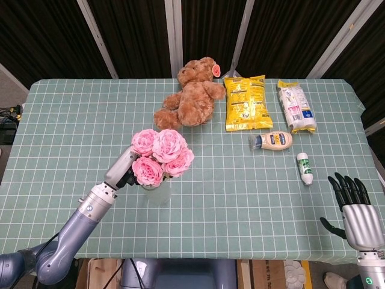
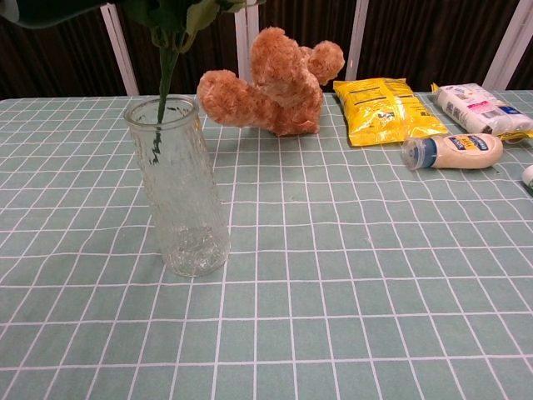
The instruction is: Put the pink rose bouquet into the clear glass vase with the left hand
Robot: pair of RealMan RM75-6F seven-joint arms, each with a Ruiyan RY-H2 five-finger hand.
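Fingers of the left hand grip the pink rose bouquet low, blooms upright.
Stems just enter the clear glass vase, so lowering can seat them; right hand rests open, empty.

Our left arm shows smooth blue-grey shells, a silver metal wrist ring with small dark dots and a pale grey left hand with dark fingers. Our right hand has glossy black fingers on a ribbed silver back, above a cuff bearing a green light.
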